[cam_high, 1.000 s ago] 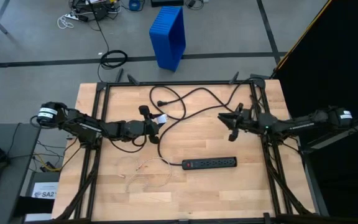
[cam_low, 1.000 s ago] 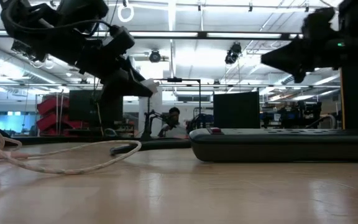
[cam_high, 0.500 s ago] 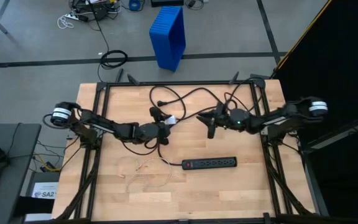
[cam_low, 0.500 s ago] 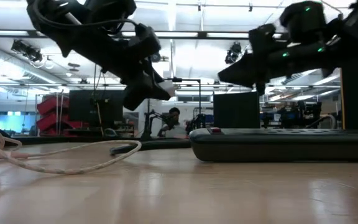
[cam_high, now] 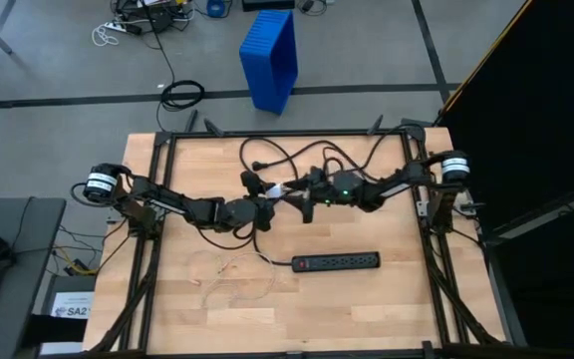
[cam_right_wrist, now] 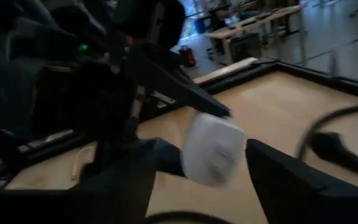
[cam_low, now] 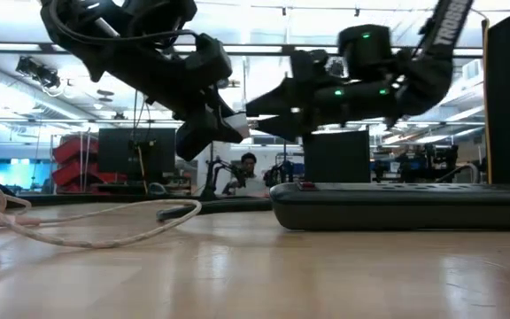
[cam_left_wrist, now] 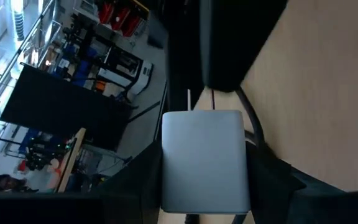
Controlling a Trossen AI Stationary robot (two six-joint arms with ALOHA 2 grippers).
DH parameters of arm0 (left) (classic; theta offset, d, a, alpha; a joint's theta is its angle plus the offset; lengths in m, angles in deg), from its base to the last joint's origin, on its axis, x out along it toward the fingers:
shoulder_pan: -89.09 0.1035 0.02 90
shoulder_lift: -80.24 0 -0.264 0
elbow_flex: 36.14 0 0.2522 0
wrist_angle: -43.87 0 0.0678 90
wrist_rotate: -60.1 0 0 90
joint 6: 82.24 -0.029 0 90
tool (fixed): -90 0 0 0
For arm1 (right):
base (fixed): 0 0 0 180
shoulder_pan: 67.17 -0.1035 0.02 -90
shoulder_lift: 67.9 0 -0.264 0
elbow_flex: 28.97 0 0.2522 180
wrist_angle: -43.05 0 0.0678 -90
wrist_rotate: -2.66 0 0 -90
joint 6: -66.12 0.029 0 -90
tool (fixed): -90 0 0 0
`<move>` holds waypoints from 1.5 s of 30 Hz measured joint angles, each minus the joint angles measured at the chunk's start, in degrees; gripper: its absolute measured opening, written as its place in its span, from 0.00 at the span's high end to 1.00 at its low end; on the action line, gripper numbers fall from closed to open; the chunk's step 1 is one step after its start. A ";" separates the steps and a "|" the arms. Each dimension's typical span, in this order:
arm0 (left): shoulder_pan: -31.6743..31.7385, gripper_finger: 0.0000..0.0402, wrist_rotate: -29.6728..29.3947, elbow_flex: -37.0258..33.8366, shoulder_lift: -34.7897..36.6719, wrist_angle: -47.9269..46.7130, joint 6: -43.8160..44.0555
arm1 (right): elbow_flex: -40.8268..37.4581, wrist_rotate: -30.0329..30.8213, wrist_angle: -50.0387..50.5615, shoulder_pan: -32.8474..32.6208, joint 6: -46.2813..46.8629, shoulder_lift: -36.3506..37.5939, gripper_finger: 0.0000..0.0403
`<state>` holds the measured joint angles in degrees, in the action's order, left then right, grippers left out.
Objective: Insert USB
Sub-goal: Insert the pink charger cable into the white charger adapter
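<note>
Right now my left gripper (cam_high: 273, 192) pinches a small white square charger block (cam_left_wrist: 205, 160) aloft, presenting it to my right gripper (cam_high: 303, 197), spread around it (cam_right_wrist: 214, 149); the thin beige USB cable (cam_high: 229, 269) lies unused nearer the front.

The white block (cam_left_wrist: 205, 160) between the left gripper (cam_left_wrist: 204, 180) fingers runs off the picture's edge.

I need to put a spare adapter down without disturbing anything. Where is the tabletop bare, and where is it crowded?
Bare: the wood in front of the power strip, right of the pale USB cable. Crowded: the middle, where the left gripper holds a white block facing the right gripper, and the black cord behind.
</note>
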<state>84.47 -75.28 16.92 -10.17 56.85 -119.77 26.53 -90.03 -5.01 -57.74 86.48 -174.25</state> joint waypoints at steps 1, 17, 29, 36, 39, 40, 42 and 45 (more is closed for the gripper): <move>0.00 0.61 -0.41 -0.02 0.00 -0.08 -0.01 | 1.12 -0.02 0.47 0.26 0.74 -0.76 0.40; -1.78 0.61 0.66 0.05 0.02 0.88 -0.92 | 6.23 -6.53 5.13 2.09 2.71 -4.24 0.61; -5.27 0.49 -11.11 0.05 1.08 0.21 0.50 | 6.49 -14.41 4.79 3.68 1.67 -3.82 0.77; -8.56 0.40 -13.78 -2.54 7.58 -3.02 6.33 | 5.11 -21.13 4.75 5.77 1.51 -2.57 0.77; -8.89 0.41 -13.30 -6.09 13.03 -7.24 14.79 | 2.62 -23.33 4.35 5.97 1.29 -2.94 0.77; -9.27 0.41 -11.31 -7.50 14.82 -9.02 18.02 | 1.64 -24.22 2.35 5.91 0.84 -2.94 0.77; -9.74 0.42 -6.05 -9.87 18.81 -11.46 23.94 | -0.61 -24.79 -1.20 5.78 0.48 -2.70 0.77; -10.28 0.44 -0.81 -12.11 23.41 -15.72 32.60 | -4.65 -25.38 -6.18 5.54 1.03 -2.83 0.77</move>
<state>74.19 -76.09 4.81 13.24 41.13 -87.17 21.88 -115.41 -11.19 -52.20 87.51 -177.08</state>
